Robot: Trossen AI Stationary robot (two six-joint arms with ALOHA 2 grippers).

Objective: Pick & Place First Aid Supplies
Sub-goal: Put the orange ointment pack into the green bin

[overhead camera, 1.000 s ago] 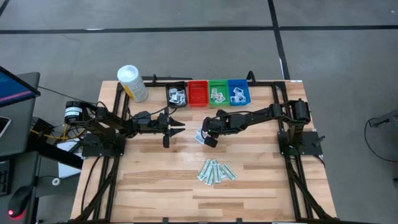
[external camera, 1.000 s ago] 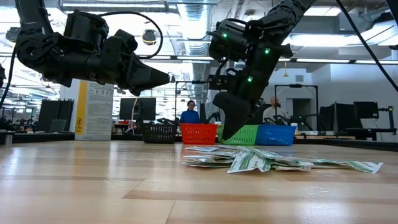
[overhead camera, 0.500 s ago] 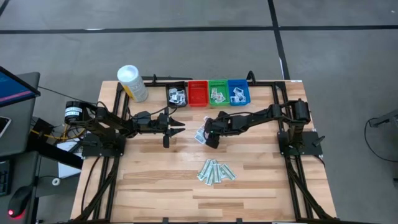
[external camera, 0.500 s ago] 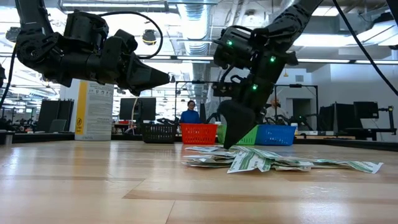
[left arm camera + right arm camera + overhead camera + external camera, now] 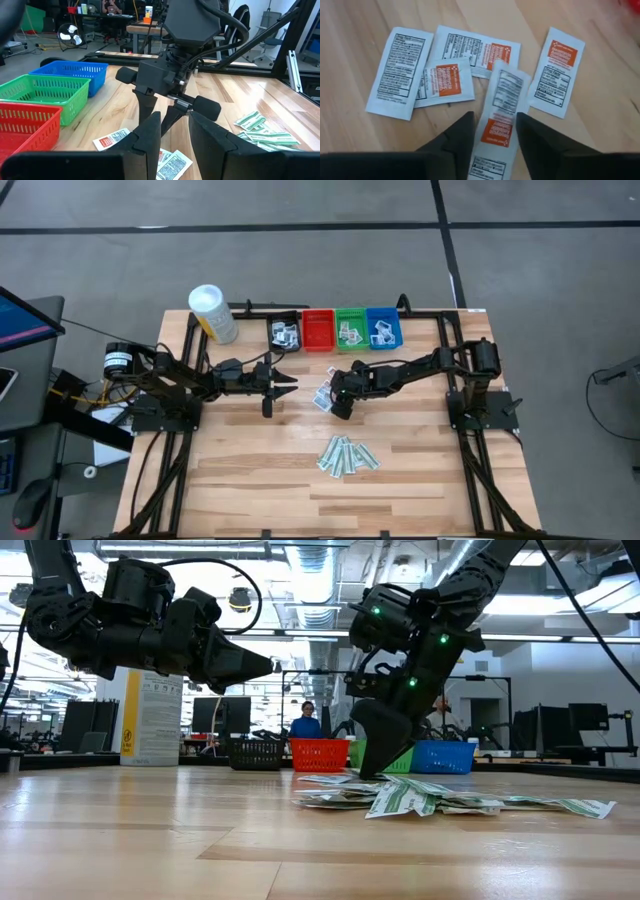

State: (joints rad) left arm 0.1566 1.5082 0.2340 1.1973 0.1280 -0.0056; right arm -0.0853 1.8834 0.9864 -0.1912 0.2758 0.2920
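The right gripper (image 5: 490, 137) hangs low over the white packets (image 5: 445, 75) mid-table, fingers spread astride one packet (image 5: 501, 107) lying flat, nothing pinched. The left gripper (image 5: 285, 385) hovers nearby, fingers parted, empty. Green strips (image 5: 348, 455) lie closer to the front edge.

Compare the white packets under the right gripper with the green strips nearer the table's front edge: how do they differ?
The white packets are oblong with orange-red print; the green strips are longer and pale green. The right gripper hangs over the packets; the strips lie apart from both grippers. Both groups rest flat on the table.
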